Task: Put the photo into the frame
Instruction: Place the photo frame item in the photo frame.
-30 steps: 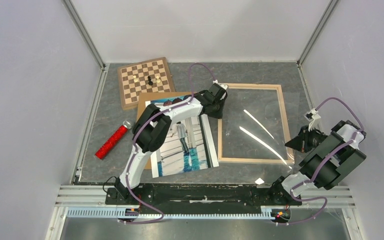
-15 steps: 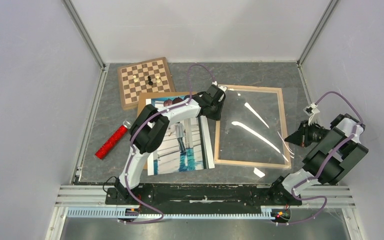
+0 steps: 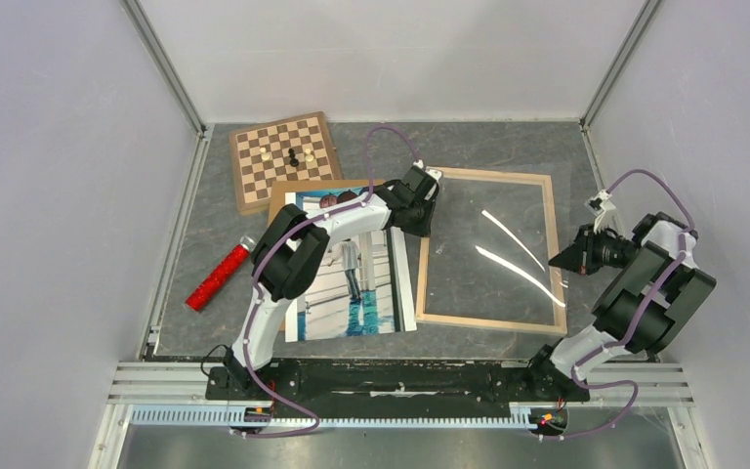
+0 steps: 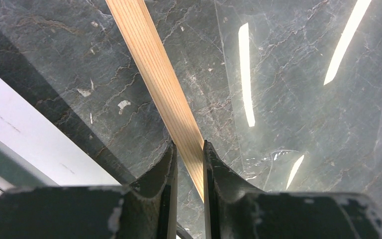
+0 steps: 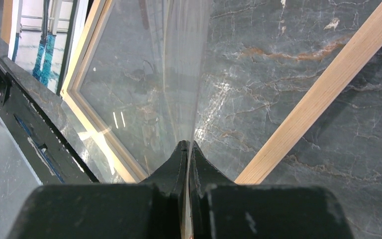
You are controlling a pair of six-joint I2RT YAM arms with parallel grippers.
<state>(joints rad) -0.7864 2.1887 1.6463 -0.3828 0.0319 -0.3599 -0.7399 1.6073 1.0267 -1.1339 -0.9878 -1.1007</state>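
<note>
The frame [image 3: 488,321] of light wooden bars lies on the grey table, right of centre. My left gripper [image 3: 420,200] is shut on its left bar; in the left wrist view the jaws [image 4: 189,149] pinch the wooden bar [image 4: 154,64]. The photo [image 3: 352,274] lies face up just left of the frame, partly under the left arm, and also shows in the right wrist view [image 5: 40,40]. My right gripper [image 3: 559,262] is shut on the edge of a clear glossy sheet [image 3: 498,244] that lies over the frame opening. In the right wrist view the jaws [image 5: 187,145] clamp the sheet [image 5: 179,59] beside the frame's bar [image 5: 323,94].
A chessboard [image 3: 285,156] with a few pieces lies at the back left. A brown backing board [image 3: 288,191] lies under the photo's far edge. A red tube [image 3: 219,276] lies at the left. Grey walls enclose the table on three sides.
The frame has slid and turned toward the photo with the left gripper on its left bar. The right gripper has moved farther in and left, still holding the clear sheet.
</note>
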